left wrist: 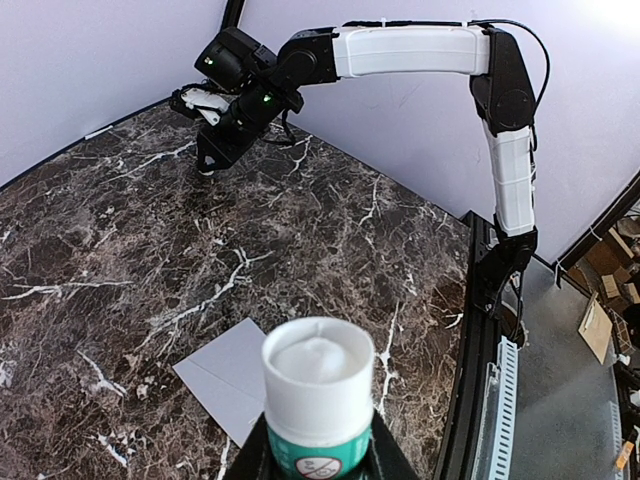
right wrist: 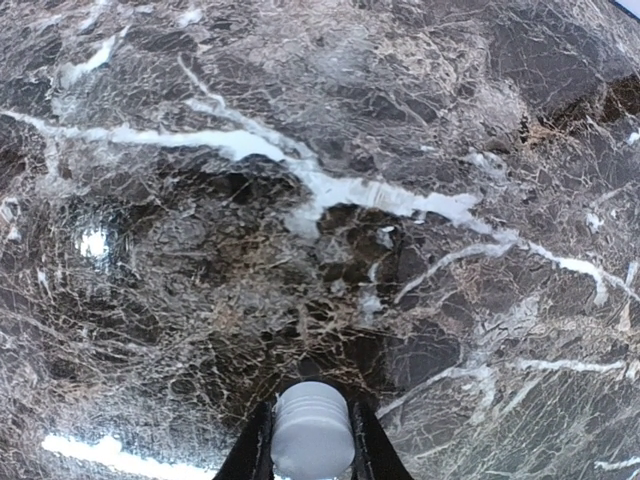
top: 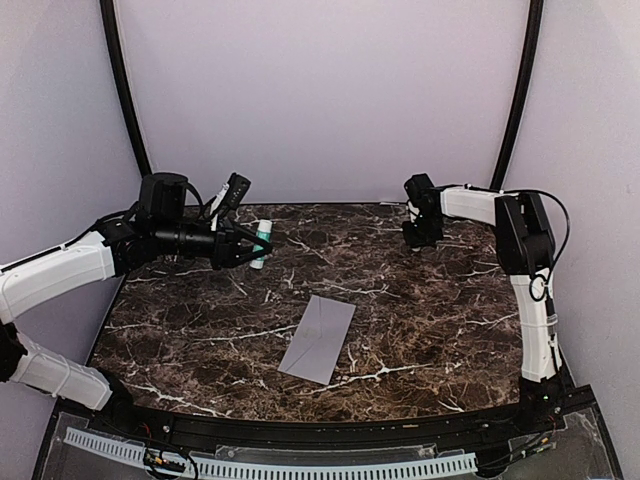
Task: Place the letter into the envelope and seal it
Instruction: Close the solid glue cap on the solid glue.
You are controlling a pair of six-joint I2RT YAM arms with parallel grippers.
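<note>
The pale grey-lavender envelope (top: 318,338) lies flat and closed at the middle of the marble table (top: 420,330); one end of the envelope (left wrist: 230,375) shows in the left wrist view. The letter is out of view. My left gripper (top: 247,247) hovers over the back left of the table, shut on an uncapped white and green glue stick (top: 261,243), whose open tip (left wrist: 318,365) points toward the camera. My right gripper (top: 421,240) hangs over the back right, shut on a ribbed pale cap (right wrist: 312,430), with a finger pressed against each side of it.
Pale curtain walls (top: 320,90) enclose the table on three sides. A black frame and a white cable rail (top: 270,465) run along the near edge. The right arm (left wrist: 420,50) reaches across the back of the table.
</note>
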